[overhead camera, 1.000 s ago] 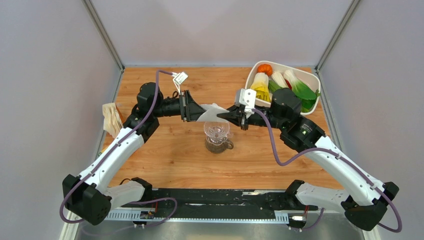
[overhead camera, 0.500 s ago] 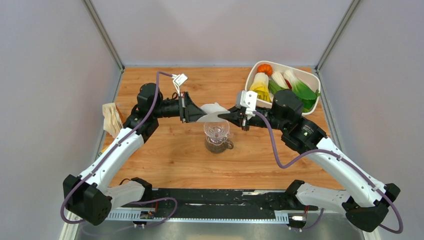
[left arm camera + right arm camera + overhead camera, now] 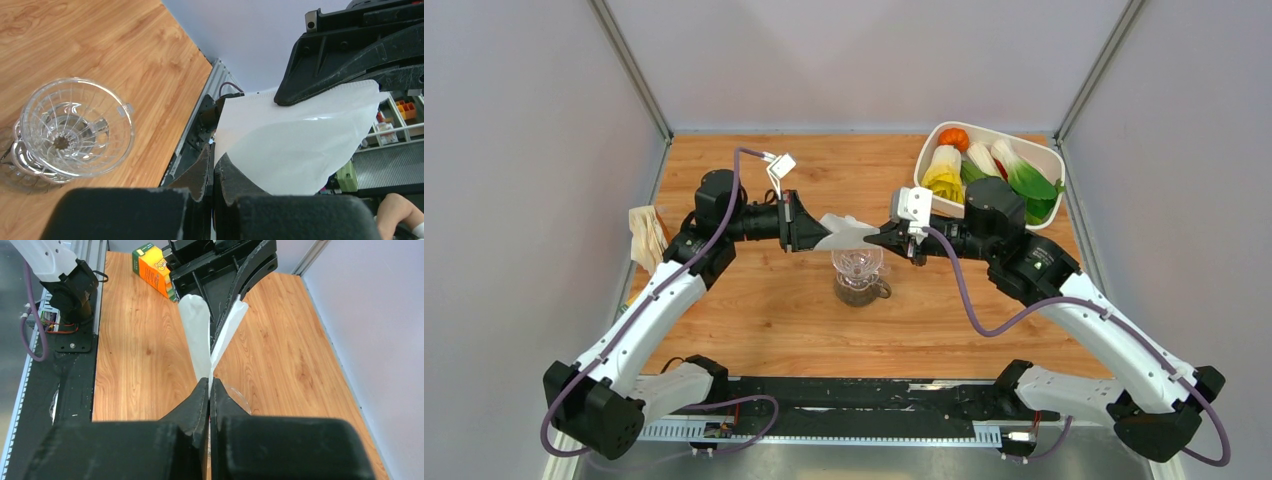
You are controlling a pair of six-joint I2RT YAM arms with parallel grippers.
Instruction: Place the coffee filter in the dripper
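Closest to us, the table [image 3: 754,320] is bare wood btwn the two arms. A bit further in, the dripper [image 3: 857,260] sits upright on a small glass jug [image 3: 861,292] w/ dark contents; from the left wrist view we see the dripper's ribbed inside w/ nothing in it. Just above and slightly beyond its rim, the coffee filter [image 3: 842,230] hangs in the air btwn both grippers, not in the dripper. We can't tell if its lower edge touches the rim. The left gripper [image 3: 814,234] comes in from the left, its fingers [image 3: 200,172] clenched tight on one edge of the paper, no gap btwn them. The right gripper [image 3: 871,238] comes in from the right, its fingers [image 3: 192,405] pinched on the opposite edge, also pressed together w/ only the sheet btwn. In the right wrist view the filter's two layers spread apart into a narrow V toward the left gripper. Over at the left edge of the table, well apart from all this, lies an orange packet [image 3: 648,238]. Furthest back, at the far right corner, a white bowl [image 3: 1014,134] holds vegetables [image 3: 1022,175].
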